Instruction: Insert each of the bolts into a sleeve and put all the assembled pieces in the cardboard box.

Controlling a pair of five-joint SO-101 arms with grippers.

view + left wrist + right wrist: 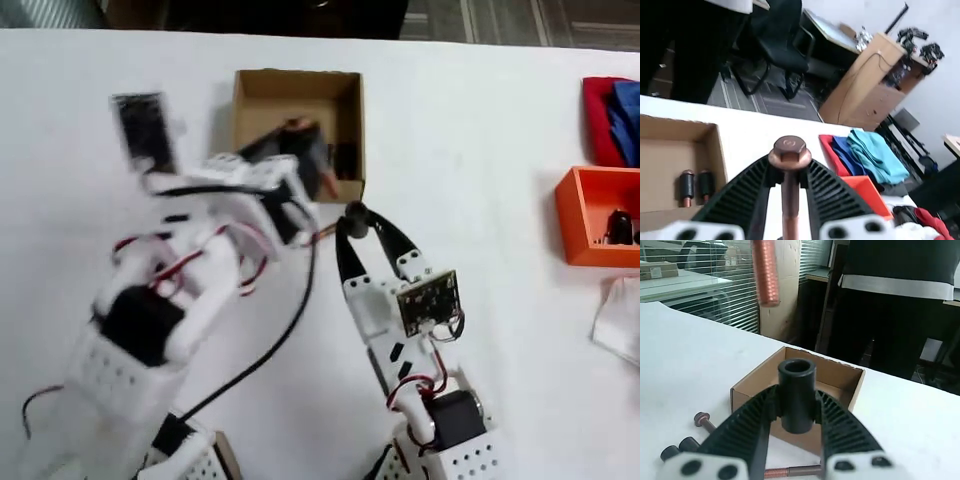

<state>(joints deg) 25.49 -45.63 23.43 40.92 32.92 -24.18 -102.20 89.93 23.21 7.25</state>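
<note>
The fingers of the left gripper are closed on a copper bolt, holding its shank just under the head. The right gripper has its fingers clamped on a black sleeve, bore open, just beside the cardboard box. Inside the box lie two assembled pieces. Near the box, on the table, lie loose bolts and spare sleeves.

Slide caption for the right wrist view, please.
Right claw grips a black sleeve in front of the cardboard box, a copper bolt close by.
</note>
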